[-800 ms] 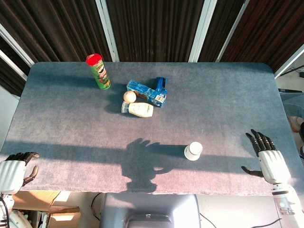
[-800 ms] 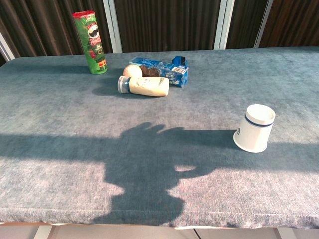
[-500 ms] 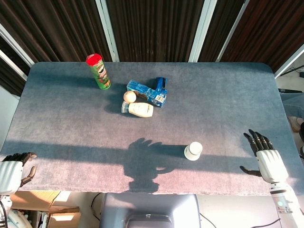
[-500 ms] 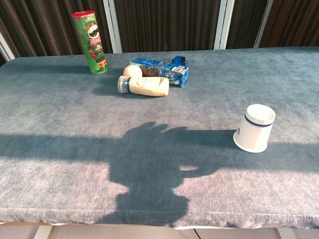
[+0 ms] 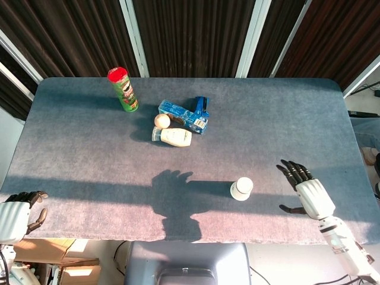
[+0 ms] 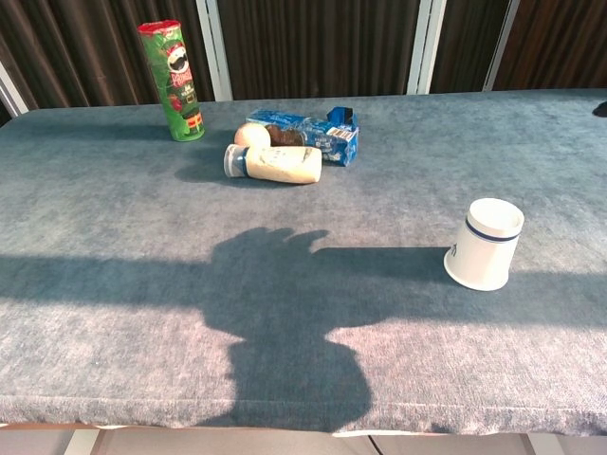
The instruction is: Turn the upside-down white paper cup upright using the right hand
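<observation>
Right now the white paper cup [image 5: 241, 189] sits upside down on the blue-grey surface [image 5: 89, 154], wide rim down, flat base up, a dark blue band near the top. It stands alone near the front edge, toward the right side.

Right hand [image 5: 310, 195] hovers off to the right of the cup, near it but clearly apart, not touching. Its dark fingers [image 5: 293, 170] are spread and extended, pointing up and away, with the thumb stuck out toward the cup; it holds nothing. The chest view shows just a dark fingertip of this hand, at the right edge.

Left hand [image 5: 16, 211] is well apart from the cup, far to its left at the front left corner of the surface, partly cut off by the frame edge. Fingers look loosely curled, nothing in them that I can see; cannot tell how closed they are.

A hand-shaped shadow [image 6: 275, 284] lies on the surface just left of the cup.

Well behind the cup and to its left sits a cluster: blue snack packet [image 5: 184, 116], a pale bottle [image 5: 174, 137] lying on its side just in front of the packet, and a small round egg-like thing [image 5: 161, 120] touching both. Further left from the cup, behind that cluster, a green chips can [image 5: 123, 89] with a red lid stands upright.
</observation>
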Controlling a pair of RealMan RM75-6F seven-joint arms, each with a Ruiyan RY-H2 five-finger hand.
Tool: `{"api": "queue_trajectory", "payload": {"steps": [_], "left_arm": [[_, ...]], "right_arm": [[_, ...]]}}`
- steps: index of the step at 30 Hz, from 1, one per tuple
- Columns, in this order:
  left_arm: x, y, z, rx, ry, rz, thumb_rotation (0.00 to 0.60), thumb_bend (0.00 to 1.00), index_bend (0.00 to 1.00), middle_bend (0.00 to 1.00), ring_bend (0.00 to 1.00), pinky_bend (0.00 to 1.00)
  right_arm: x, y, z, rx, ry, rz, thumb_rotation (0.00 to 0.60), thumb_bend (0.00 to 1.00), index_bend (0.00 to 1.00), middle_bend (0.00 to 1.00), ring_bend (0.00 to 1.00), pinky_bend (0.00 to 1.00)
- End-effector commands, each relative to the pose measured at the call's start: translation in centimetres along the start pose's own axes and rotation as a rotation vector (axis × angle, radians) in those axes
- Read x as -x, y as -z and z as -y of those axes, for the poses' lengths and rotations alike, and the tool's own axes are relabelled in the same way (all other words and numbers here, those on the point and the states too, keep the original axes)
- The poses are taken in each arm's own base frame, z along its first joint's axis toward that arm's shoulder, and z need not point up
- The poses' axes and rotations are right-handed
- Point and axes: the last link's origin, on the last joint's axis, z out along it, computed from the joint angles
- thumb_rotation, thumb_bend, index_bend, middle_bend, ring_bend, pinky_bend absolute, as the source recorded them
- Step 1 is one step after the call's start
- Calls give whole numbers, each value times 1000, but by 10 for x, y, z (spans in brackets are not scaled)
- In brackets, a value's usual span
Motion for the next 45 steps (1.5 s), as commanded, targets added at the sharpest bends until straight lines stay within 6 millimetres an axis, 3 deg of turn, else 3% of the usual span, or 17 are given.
{"api": "queue_trajectory", "payload": {"steps": [1,7,12,16,25,45], "left_arm": [[0,0,0,-2,-2,0,600,377,407,479,414,458],[0,0,0,2,0,0,600,377,408,487,416,458],[0,0,0,0,-1,-1,600,378,407,489,417,458],[1,-1,-1,8,-3,6,600,377,408,492,428,459],[2,-2,1,1,2,13,600,376,409,497,437,460],[2,-2,1,-2,6,20,600,376,408,502,437,459]], "right_arm": [[8,-16,10,-47,-1,45,600,246,177,167,73,236],[20,-35,26,-98,-14,86,600,274,231,215,114,272],[23,-38,28,-102,-16,83,600,291,267,232,146,295],[31,-56,41,-125,-22,100,600,298,290,243,169,321],[39,-75,53,-140,-17,101,600,379,334,282,206,356],[52,-82,60,-129,13,132,600,487,438,357,314,462]]}}
